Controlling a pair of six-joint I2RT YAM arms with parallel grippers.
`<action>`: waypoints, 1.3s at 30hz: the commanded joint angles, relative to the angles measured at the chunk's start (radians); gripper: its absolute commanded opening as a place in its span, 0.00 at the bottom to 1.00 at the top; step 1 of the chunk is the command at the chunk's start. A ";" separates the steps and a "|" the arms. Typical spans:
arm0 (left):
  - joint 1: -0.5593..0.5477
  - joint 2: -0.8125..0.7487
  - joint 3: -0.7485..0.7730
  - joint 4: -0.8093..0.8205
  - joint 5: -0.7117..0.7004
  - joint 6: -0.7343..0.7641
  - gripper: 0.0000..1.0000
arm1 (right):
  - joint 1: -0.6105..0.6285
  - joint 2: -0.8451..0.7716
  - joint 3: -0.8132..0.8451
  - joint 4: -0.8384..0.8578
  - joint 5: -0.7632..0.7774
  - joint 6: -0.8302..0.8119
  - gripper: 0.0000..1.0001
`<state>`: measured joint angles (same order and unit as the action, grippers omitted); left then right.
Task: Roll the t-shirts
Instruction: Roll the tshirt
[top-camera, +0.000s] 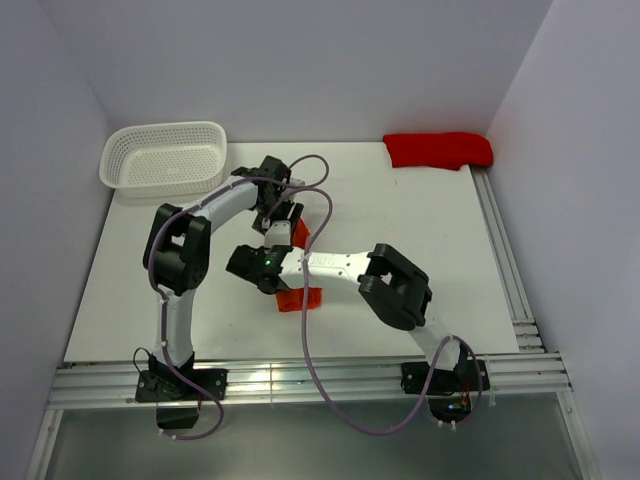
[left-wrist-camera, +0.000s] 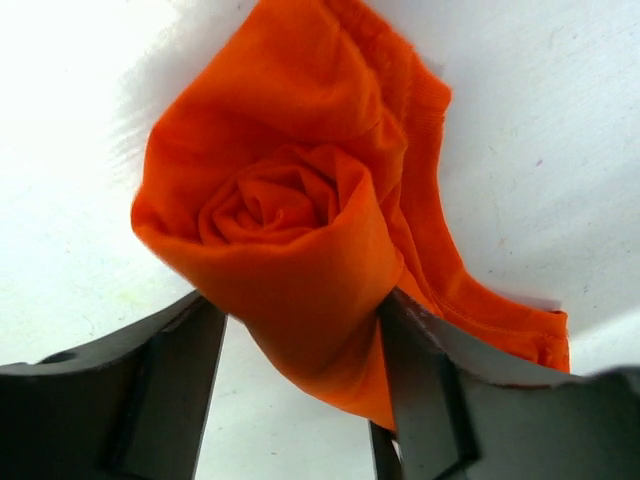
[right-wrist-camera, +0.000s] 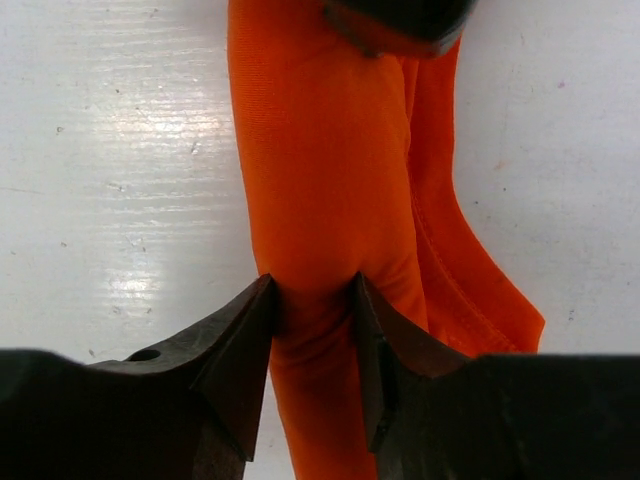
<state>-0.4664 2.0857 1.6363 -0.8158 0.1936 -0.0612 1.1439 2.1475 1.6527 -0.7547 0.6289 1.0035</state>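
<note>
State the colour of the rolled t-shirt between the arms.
Plain bright orange t-shirt, no print; clearest in the left wrist view.

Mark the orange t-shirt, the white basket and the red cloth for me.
orange t-shirt (left-wrist-camera: 290, 200), left wrist view, rolled spiral end.
white basket (top-camera: 165, 158), top view, mesh floor.
red cloth (top-camera: 438, 150), top view, its middle.

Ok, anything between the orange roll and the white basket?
No loose object lies on the table between the orange t-shirt and the white basket; only the left arm's own forearm crosses that line. The left pincer and right pincer both clamp the shirt directly.
</note>
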 joint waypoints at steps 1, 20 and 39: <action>-0.003 0.004 0.075 -0.020 0.013 0.018 0.71 | 0.007 -0.012 -0.097 -0.042 -0.064 0.032 0.41; 0.152 -0.114 -0.027 -0.010 0.400 0.127 0.92 | -0.233 -0.396 -0.861 0.978 -0.544 0.141 0.34; 0.164 -0.053 -0.222 0.216 0.518 0.069 0.82 | -0.323 -0.198 -1.140 1.756 -0.808 0.451 0.30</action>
<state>-0.2970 2.0136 1.3804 -0.6495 0.7189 0.0212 0.8116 1.8870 0.5484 0.9737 -0.1158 1.4006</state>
